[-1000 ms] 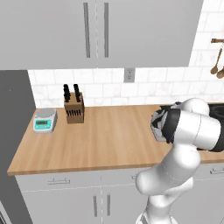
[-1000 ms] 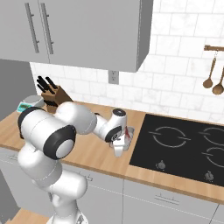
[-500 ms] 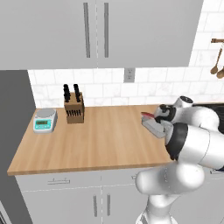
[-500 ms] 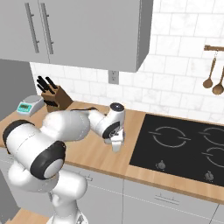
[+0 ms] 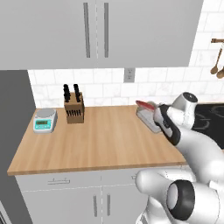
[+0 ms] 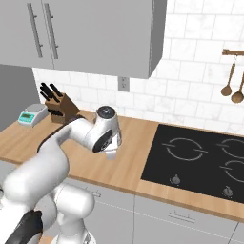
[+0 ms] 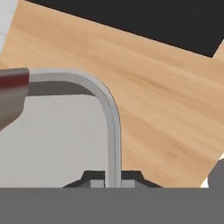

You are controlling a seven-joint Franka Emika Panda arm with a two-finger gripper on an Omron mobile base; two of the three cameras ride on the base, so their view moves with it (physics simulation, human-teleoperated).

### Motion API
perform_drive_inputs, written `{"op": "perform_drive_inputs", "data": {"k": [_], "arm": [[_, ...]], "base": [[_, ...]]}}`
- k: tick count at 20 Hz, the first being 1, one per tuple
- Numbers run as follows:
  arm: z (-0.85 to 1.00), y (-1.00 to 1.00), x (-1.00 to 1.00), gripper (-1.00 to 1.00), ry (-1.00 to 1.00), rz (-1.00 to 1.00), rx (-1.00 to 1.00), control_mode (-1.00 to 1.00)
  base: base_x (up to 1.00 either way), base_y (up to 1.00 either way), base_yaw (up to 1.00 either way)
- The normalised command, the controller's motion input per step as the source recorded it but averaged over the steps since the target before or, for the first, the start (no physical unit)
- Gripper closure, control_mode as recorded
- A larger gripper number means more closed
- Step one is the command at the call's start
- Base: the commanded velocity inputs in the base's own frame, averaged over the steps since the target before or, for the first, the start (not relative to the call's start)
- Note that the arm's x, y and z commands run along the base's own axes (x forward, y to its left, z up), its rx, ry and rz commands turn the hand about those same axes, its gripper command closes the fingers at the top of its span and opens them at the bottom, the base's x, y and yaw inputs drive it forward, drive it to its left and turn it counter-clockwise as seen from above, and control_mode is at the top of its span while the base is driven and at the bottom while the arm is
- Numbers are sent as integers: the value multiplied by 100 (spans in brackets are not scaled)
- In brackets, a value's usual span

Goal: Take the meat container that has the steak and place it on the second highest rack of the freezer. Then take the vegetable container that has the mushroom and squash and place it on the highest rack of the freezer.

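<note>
The meat container [image 5: 148,119] is a shallow grey tray held above the right part of the wooden counter [image 5: 92,140], near the cooktop. The steak [image 5: 145,104], a red slab, lies at its far end. My gripper [image 5: 158,121] is shut on the tray's near right rim. In the hand view the grey rim [image 7: 112,122] runs straight down between my fingertips, with the steak [image 7: 12,89] at the left edge. From the right base view my hand [image 6: 110,151] points down at the counter and hides the tray. The vegetable container and the freezer racks are out of view.
A knife block [image 5: 73,109] and a teal kitchen scale [image 5: 45,120] stand at the counter's back left. The black cooktop [image 6: 195,157] lies just right of the tray. Wall cabinets [image 5: 96,30] hang overhead. A tall grey panel [image 5: 13,113] bounds the counter's left end.
The jaws have closed onto the tray's rim. The arm has swung its elbow down and back, so it no longer blocks the tray in the left base view.
</note>
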Motion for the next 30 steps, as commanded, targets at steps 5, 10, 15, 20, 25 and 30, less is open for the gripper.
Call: {"op": "perform_drive_inputs", "data": {"k": [5,10,15,20,25,30], "arm": [[18,70,-98,100,-22,9,-16,-100],[9,14,-20,100,-3,2,-1,100],[0,0,0,100,0,0,0,100],[0,0,0,100,0,0,0,100],[0,0,0,100,0,0,0,100],[0,0,0,100,0,0,0,100]], "base": [[0,0,0],[-80,76,15],[-63,100,22],[-30,100,25],[3,100,27],[29,100,27]]}}
